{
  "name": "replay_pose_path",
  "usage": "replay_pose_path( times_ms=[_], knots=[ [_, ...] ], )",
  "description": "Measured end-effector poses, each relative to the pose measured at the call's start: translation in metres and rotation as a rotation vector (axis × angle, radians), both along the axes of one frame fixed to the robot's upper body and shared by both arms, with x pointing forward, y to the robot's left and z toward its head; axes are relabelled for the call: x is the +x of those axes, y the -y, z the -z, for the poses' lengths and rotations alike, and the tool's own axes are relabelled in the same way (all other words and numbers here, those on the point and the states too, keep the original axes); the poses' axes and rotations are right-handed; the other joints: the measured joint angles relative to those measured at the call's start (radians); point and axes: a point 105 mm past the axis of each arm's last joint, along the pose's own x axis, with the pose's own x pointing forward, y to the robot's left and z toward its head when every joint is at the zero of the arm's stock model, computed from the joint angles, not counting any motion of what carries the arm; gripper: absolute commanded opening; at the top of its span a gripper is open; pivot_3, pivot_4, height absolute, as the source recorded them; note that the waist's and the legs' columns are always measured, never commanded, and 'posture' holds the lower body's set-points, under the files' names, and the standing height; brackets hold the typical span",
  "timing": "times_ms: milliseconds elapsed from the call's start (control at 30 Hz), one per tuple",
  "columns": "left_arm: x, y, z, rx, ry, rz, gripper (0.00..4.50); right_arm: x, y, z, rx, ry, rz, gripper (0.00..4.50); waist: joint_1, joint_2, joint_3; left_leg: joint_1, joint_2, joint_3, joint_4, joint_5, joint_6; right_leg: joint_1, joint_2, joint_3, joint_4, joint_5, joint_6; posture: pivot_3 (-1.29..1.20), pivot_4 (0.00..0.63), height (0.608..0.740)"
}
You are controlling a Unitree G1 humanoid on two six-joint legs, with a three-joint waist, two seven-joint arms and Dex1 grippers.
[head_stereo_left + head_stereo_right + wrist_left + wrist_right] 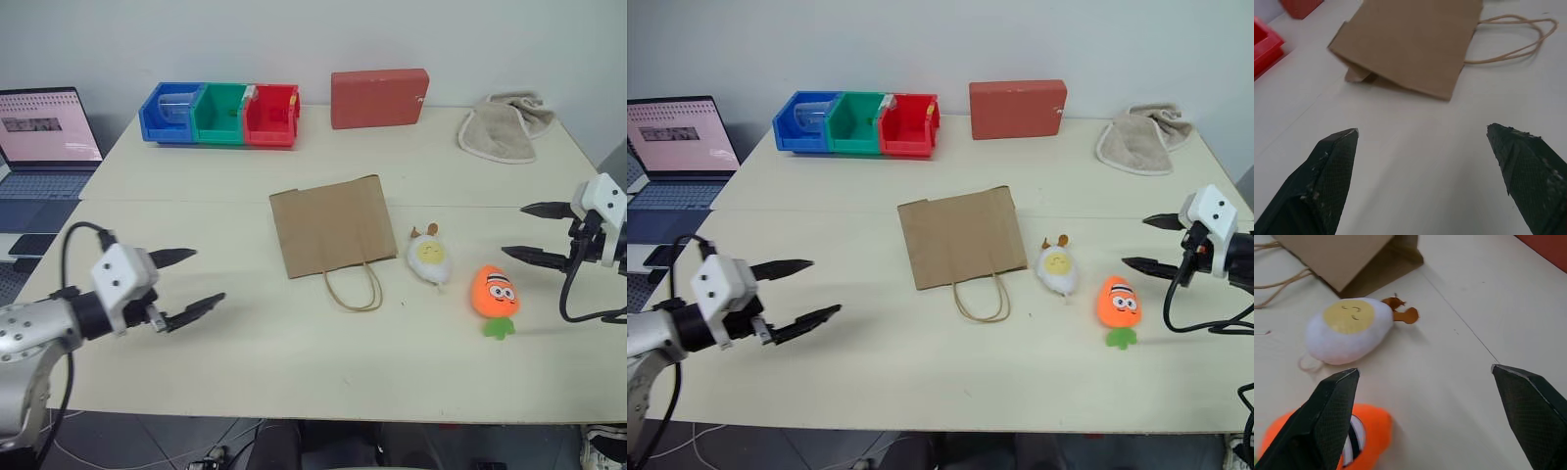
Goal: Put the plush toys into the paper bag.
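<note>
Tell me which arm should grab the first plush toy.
Probably the right. The right gripper hangs open beside the orange carrot toy and egg toy; the left gripper is across the paper bag from them.

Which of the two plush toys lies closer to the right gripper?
The orange carrot toy, with its green leaf, lies closer to the open right gripper. The white egg toy with the yellow face lies farther off, beside the paper bag.
</note>
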Motion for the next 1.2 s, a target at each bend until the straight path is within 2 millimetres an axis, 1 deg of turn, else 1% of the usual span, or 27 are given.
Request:
replay_pose_path(
  times_ms=[167, 267, 367, 467, 500, 567, 667, 800, 900, 1067, 1200],
  knots=[
    [0.013, 0.064, 0.010, 0.053, 0.005, 0.220, 4.49, -0.029, -0.039, -0.001, 0.012, -0.059, -0.122, 4.50, 0.008, -0.001, 0.000, -0.001, 0.001, 0.000, 0.001, 0.000, 0.000, 0.000, 0.001, 0.001, -0.002, 0.001, 0.002, 0.00, 0.150, 0.740],
    [0.019, 0.103, 0.018, -0.003, -0.003, 0.331, 4.49, -0.047, -0.062, 0.004, 0.025, -0.114, -0.192, 4.50, 0.011, -0.001, -0.001, -0.001, 0.000, 0.000, 0.002, 0.000, 0.000, 0.001, 0.001, 0.001, -0.001, 0.002, 0.003, 0.00, 0.150, 0.740],
    [0.020, 0.131, 0.029, -0.020, -0.020, 0.424, 4.49, -0.055, -0.080, 0.004, 0.043, -0.103, -0.224, 4.50, 0.007, -0.002, -0.001, -0.001, 0.001, 0.000, 0.002, 0.000, 0.000, 0.001, 0.001, 0.001, -0.002, 0.002, 0.003, 0.00, 0.150, 0.740],
    [0.026, 0.148, 0.036, -0.033, -0.015, 0.467, 4.49, -0.059, -0.099, 0.011, 0.072, -0.097, -0.244, 4.50, 0.010, -0.003, -0.002, -0.001, 0.001, 0.000, 0.002, 0.000, 0.000, 0.001, 0.002, 0.001, -0.002, 0.002, 0.003, 0.00, 0.150, 0.740],
    [0.027, 0.151, 0.038, -0.030, -0.015, 0.476, 4.49, -0.060, -0.103, 0.013, 0.077, -0.102, -0.248, 4.50, 0.010, -0.003, -0.002, -0.002, 0.001, -0.001, 0.002, 0.000, 0.000, 0.001, 0.003, 0.001, -0.002, 0.002, 0.003, 0.00, 0.150, 0.740],
    [0.030, 0.155, 0.045, -0.014, -0.019, 0.499, 4.49, -0.065, -0.105, 0.017, 0.085, -0.123, -0.239, 4.50, 0.013, -0.003, -0.002, -0.002, 0.001, -0.001, 0.002, 0.000, 0.000, 0.001, 0.003, 0.001, -0.003, 0.002, 0.003, 0.00, 0.150, 0.740],
    [0.032, 0.164, 0.049, -0.008, -0.016, 0.536, 4.49, -0.071, -0.108, 0.019, 0.096, -0.140, -0.235, 4.50, 0.014, -0.004, -0.002, -0.004, 0.000, -0.002, 0.003, 0.000, 0.000, 0.001, 0.002, 0.001, -0.003, 0.002, 0.004, 0.00, 0.150, 0.740],
    [0.036, 0.166, 0.052, -0.002, -0.009, 0.555, 4.49, -0.076, -0.108, 0.021, 0.111, -0.161, -0.225, 4.50, 0.013, -0.004, -0.002, -0.003, 0.000, -0.002, 0.003, 0.000, 0.000, 0.001, 0.003, 0.001, -0.003, 0.002, 0.004, 0.00, 0.150, 0.740],
    [0.035, 0.168, 0.058, 0.004, -0.018, 0.574, 3.90, -0.077, -0.107, 0.020, 0.108, -0.154, -0.217, 4.50, 0.013, -0.004, -0.002, -0.003, 0.000, -0.002, 0.003, 0.000, 0.000, 0.001, 0.003, 0.001, -0.003, 0.002, 0.004, 0.00, 0.150, 0.740],
    [0.036, 0.165, 0.071, 0.061, -0.020, 0.597, 2.34, -0.080, -0.109, 0.021, 0.119, -0.165, -0.222, 4.50, 0.013, -0.004, -0.002, -0.003, 0.000, -0.002, 0.003, 0.000, 0.000, 0.001, 0.003, 0.001, -0.003, 0.002, 0.004, 0.00, 0.150, 0.740],
    [0.038, 0.169, 0.070, 0.067, -0.008, 0.610, 1.02, -0.080, -0.109, 0.020, 0.120, -0.163, -0.218, 4.50, 0.014, -0.004, -0.002, -0.004, 0.000, -0.003, 0.003, 0.000, 0.000, 0.001, 0.003, 0.001, -0.003, 0.002, 0.004, 0.00, 0.150, 0.740]
  ],
)
